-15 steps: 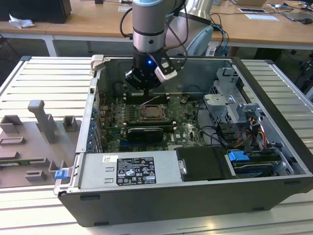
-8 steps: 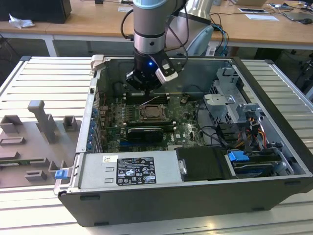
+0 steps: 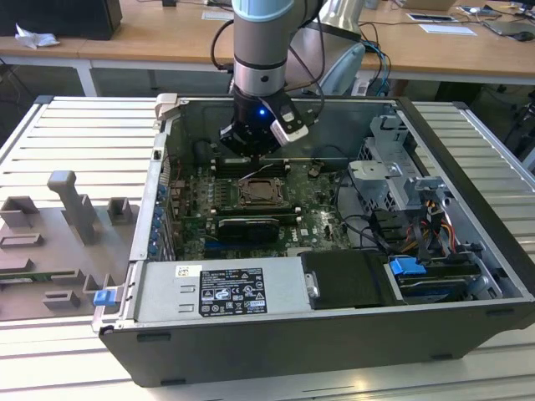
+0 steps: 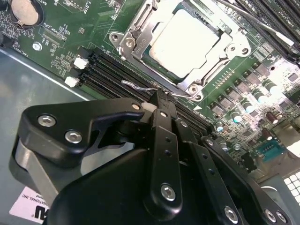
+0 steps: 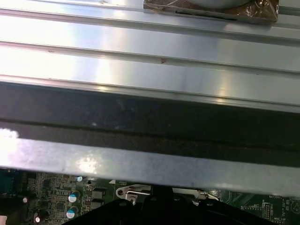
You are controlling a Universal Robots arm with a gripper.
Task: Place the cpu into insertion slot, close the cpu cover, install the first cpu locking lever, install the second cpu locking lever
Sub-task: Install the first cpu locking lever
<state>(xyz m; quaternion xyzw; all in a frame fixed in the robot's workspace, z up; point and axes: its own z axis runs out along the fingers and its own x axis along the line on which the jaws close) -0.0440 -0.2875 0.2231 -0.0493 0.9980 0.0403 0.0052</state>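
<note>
The cpu (image 4: 185, 40) lies flat in the insertion slot (image 3: 261, 194), pale metal face up, at the middle of the green board (image 4: 93, 23) inside an open computer case (image 3: 251, 355). The cpu cover (image 4: 140, 35) is down over it, its silvery frame bordering the chip.

Just beside the socket, the gripper (image 4: 159, 97) stands over a bank of black memory slots (image 4: 112, 70). Its tips touch the bent end of a thin wire lever (image 4: 138, 86). The jaws look drawn together, though whether they pinch the wire or only press on it cannot be told. What looks like the 2nd lever (image 4: 253, 21) runs as a thin rod along the socket's opposite side, well apart from the gripper.

By the look of it, 2 of the 4 steps are done and the 1st lever is under way. That step calls for steady pressure on a springy wire that could slip from under the tips.

The count is 1 cpu, 1 slot, 1 cover, 2 levers and 1 gripper on 1 arm (image 3: 263, 50). In the exterior view, 1 grey power supply (image 3: 221, 288) lies along the case's near side. A drive cage (image 3: 389, 159) stands at the exterior view's right.
</note>
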